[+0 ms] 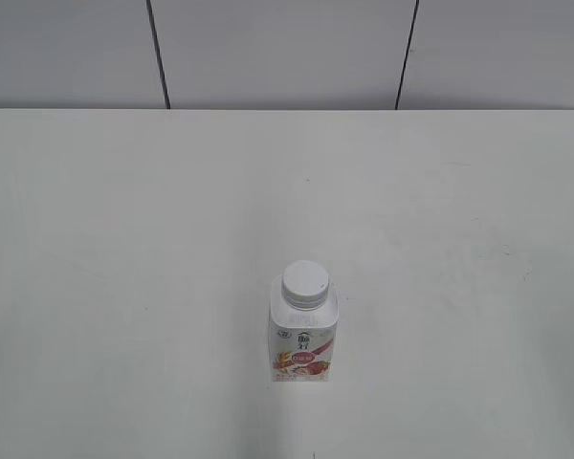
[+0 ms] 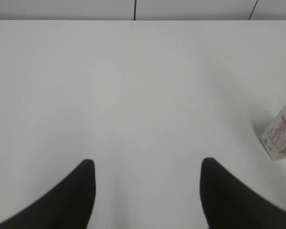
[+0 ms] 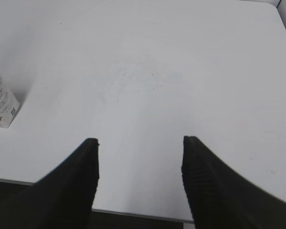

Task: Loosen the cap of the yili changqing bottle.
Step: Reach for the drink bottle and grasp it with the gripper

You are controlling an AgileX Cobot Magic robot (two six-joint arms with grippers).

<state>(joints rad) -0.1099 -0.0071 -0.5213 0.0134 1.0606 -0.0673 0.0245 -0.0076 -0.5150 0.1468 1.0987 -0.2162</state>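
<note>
The yili changqing bottle (image 1: 303,339) stands upright on the white table, near the front middle in the exterior view, its strawberry label facing the camera. Its white ribbed cap (image 1: 304,284) sits on the neck. Neither gripper shows in the exterior view. The left wrist view shows my left gripper (image 2: 148,167) open and empty over bare table, with the bottle's lower body (image 2: 280,136) at the far right edge. The right wrist view shows my right gripper (image 3: 140,143) open and empty near the table's front edge, with the bottle's lower body (image 3: 1,102) at the far left edge.
The white table (image 1: 124,239) stretches wide around the bottle. A grey panelled wall (image 1: 287,48) rises behind its far edge. The table's front edge (image 3: 133,213) shows just below my right gripper's fingers.
</note>
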